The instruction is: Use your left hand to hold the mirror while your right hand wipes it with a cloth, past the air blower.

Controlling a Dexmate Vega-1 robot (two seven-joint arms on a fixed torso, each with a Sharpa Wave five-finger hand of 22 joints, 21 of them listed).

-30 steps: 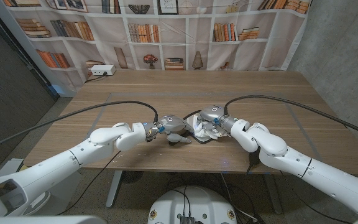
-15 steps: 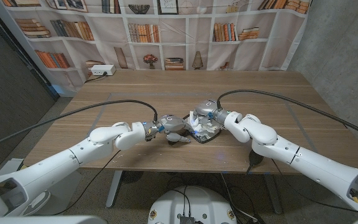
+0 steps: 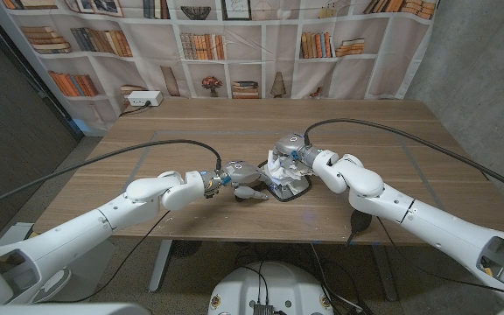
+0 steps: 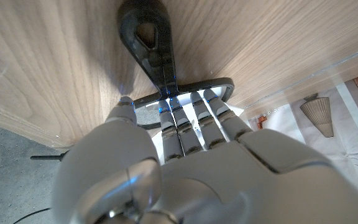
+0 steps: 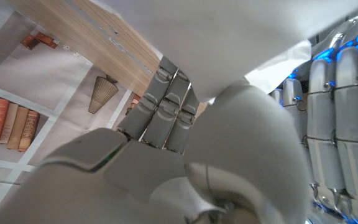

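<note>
The mirror point(image 3: 292, 193) lies on the table near its front middle, a dark-framed glass with a black handle point(image 4: 148, 42) that has a teardrop hole. My left hand point(image 3: 244, 178) holds its frame point(image 4: 194, 87), fingers laid over the rim and thumb at the edge. My right hand point(image 3: 289, 156) grips a white cloth point(image 3: 279, 172) and presses it on the mirror right beside the left hand. From the right wrist, the right hand point(image 5: 166, 143) closes on the cloth point(image 5: 247, 31), with the left hand's fingers point(image 5: 337, 106) close alongside. The cloth and both hands hide most of the glass.
A white power strip point(image 3: 143, 99) sits at the table's back left corner. Black cables point(image 3: 147, 150) arch over the table from each arm. A bookshelf backdrop point(image 3: 234, 44) stands behind the far edge. Bare wood point(image 3: 261, 122) lies beyond the hands.
My right hand has slid the cloth across the mirror toward the left hand and slightly away from me. The left hand and the mirror have stayed put.
</note>
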